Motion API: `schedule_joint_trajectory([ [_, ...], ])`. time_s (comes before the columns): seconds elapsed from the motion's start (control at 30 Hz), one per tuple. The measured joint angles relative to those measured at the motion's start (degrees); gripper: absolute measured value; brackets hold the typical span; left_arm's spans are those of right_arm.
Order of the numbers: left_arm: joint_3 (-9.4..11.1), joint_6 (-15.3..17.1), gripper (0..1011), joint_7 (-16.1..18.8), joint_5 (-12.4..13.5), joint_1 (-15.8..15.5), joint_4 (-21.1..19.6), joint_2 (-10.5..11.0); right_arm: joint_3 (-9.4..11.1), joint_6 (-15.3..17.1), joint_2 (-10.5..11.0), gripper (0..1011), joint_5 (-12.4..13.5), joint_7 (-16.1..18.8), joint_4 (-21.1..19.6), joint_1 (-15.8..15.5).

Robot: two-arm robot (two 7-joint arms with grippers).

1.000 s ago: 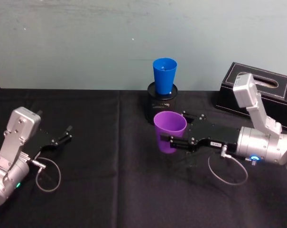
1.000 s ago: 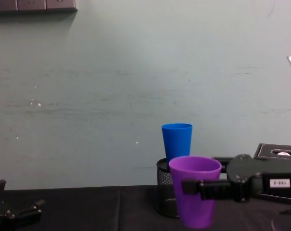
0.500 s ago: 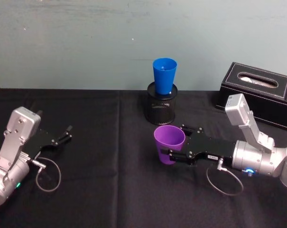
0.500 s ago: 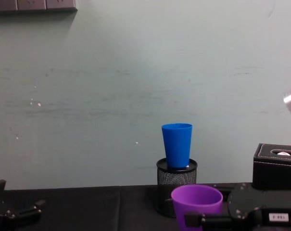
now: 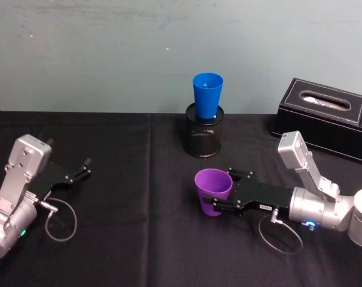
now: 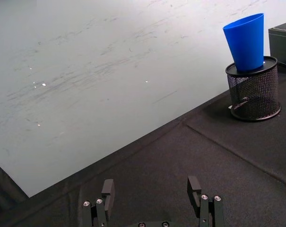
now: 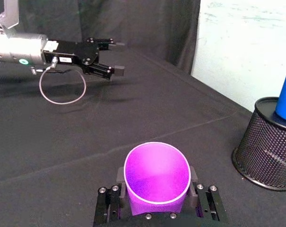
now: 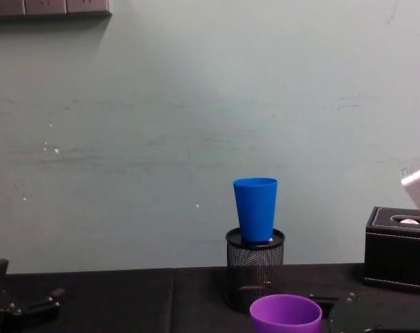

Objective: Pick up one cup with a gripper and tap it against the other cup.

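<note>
The purple cup (image 5: 213, 184) stands upright and low over the black cloth, right of centre. My right gripper (image 5: 215, 204) is shut on it from the right, one finger on each side of its lower wall (image 7: 157, 176). I cannot tell whether its base touches the cloth. The blue cup (image 5: 207, 94) sits upright on an upturned black mesh pen holder (image 5: 203, 139) farther back, apart from the purple cup (image 8: 286, 313). The blue cup (image 8: 255, 208) stands clearly higher. My left gripper (image 5: 80, 170) rests open at the far left, holding nothing.
A black tissue box (image 5: 324, 116) stands at the back right, beside the right arm's elbow. The black tablecloth (image 5: 139, 209) covers the table. A pale wall rises close behind the pen holder (image 6: 254, 92). A cable loop lies by the left wrist.
My right gripper has carried the purple cup down and back towards me, away from the blue cup. The blue cup, holder and left arm have not moved.
</note>
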Motion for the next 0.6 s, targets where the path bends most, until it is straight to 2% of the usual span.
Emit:
schedule_joint_trajectory([
  [0.6, 0.0, 0.0, 1011, 0.0, 0.0, 0.0, 0.0, 0.0, 0.1, -0.1, -0.2, 728, -0.1, 0.3, 0.5, 0.1],
])
